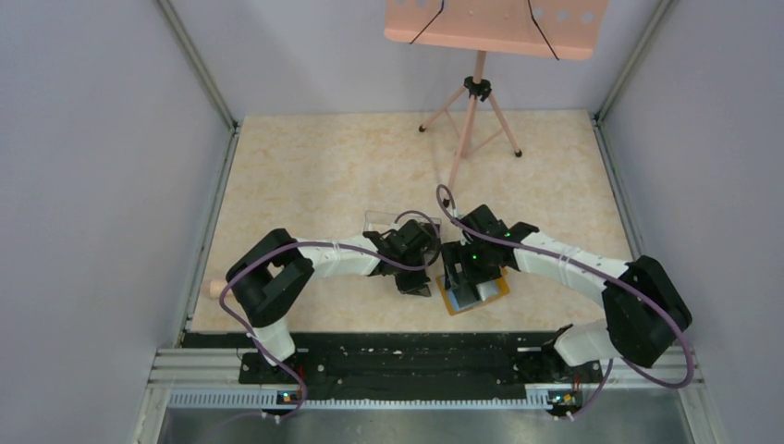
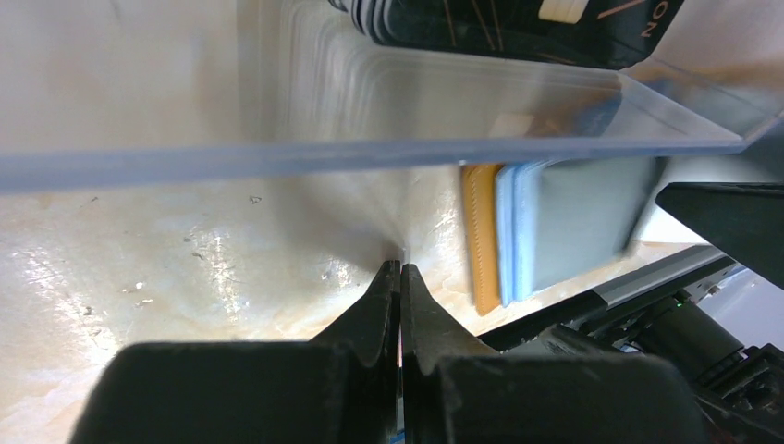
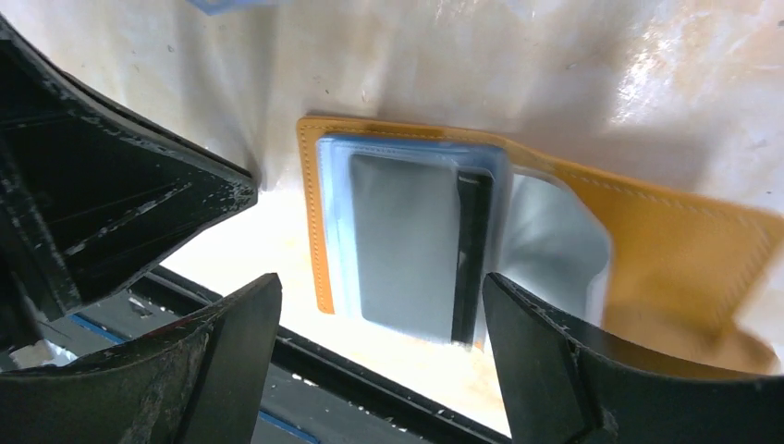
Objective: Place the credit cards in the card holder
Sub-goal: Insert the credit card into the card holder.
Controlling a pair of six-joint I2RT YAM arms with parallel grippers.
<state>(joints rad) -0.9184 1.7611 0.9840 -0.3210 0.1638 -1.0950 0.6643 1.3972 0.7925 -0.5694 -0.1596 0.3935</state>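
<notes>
The orange card holder (image 3: 684, 242) lies open on the table near the front edge, also seen from above as the card holder (image 1: 477, 295). A dark credit card (image 3: 470, 252) sits in its blue-grey pocket. My right gripper (image 3: 381, 298) hangs just above that pocket, open, with nothing between its fingers. More dark credit cards (image 2: 518, 26) lie stacked in the clear box. My left gripper (image 2: 399, 268) is shut, low over the table between the box and the card holder (image 2: 481, 236). A thin pale sliver shows at its tips; I cannot tell what it is.
The clear plastic box (image 1: 386, 222) stands behind the left gripper; its wall (image 2: 370, 153) crosses the left wrist view. A pink music stand (image 1: 473, 92) on a tripod is at the back. The black rail (image 1: 416, 361) runs along the near edge. Grey walls close in both sides.
</notes>
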